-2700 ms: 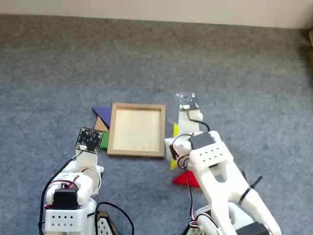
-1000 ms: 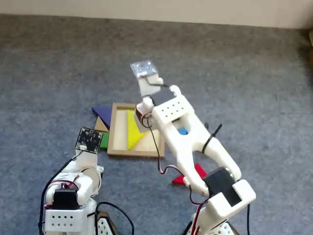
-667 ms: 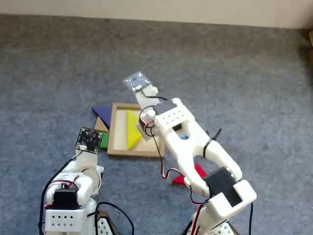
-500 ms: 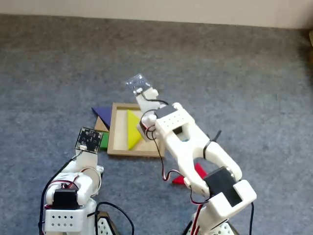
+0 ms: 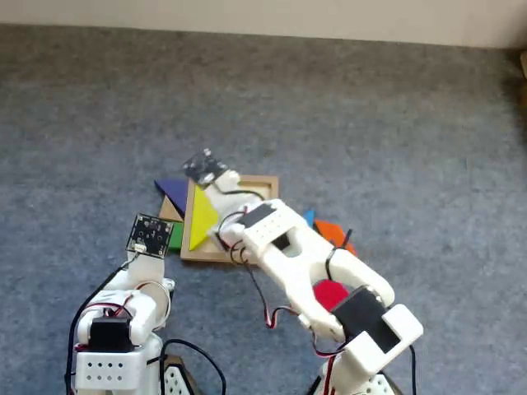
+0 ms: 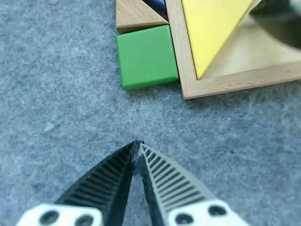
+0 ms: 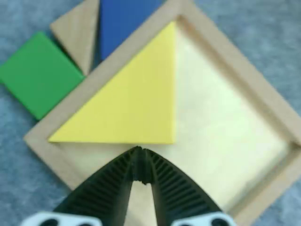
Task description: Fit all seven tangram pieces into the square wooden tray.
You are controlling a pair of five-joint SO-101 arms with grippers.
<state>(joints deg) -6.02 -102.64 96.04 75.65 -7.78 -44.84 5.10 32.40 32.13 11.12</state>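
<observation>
Carpet [image 5: 412, 123] | tray [image 6: 235, 81]: 1 yellow triangle [image 7: 136, 103] | high view: red piece [image 5: 331, 292] (by right arm [image 5: 288, 247])

We see a grey carpet [image 5: 395, 123] covering the whole table. Directly on it lies the square wooden tray [image 5: 259, 178]. A green square [image 6: 147, 57] touches the outside of the tray's rim on the left arm's side. A plain wooden triangle [image 6: 136, 13] sits against the square, and a dark blue triangle [image 5: 169, 189] is just past that. Beyond the tray's opposite side lie a small blue piece [image 5: 309, 218], an orange piece [image 5: 333, 233] and a red piece [image 5: 329, 292], each partly hidden by an arm.
</observation>
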